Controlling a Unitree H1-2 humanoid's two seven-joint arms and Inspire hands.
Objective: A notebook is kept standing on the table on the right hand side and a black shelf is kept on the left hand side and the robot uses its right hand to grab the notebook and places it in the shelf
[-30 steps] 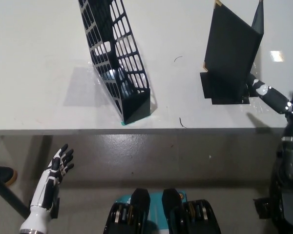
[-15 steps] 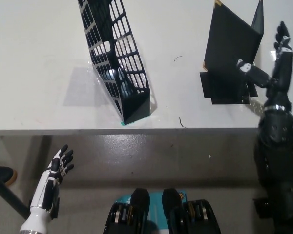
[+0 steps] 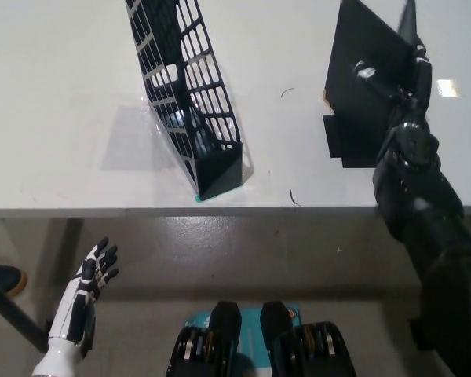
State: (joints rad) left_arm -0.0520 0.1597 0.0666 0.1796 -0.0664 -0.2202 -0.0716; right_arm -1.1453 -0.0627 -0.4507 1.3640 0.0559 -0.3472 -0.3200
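The black notebook [image 3: 365, 59], a thin hard-covered thing, stands upright and partly open on the white worktop [image 3: 63, 102], over on the right side and well back from the front edge. The black right hand [image 3: 392, 78] is up against it from the near side: one finger with a pale tip lies across the front cover, and others reach up along the spine edge on the right. The hand touches the notebook, but from here I cannot tell whether it actually has a grip on it, as black lies on black. The dark forearm runs down from there to the bottom right corner and hides the lower right part of the notebook's base.

To the left, well apart from the notebook, sits the black plastic lattice shelf [image 3: 190, 94], a tall narrow file holder with a grid of openings, leaning at an angle, its low closed end close to the worktop's front edge. A few thin dark marks lie on the worktop between the two.

The white left hand [image 3: 94, 271] hangs low at the lower left, below the worktop and in front of the grey floor [image 3: 259, 251], fingers spread and holding nothing.
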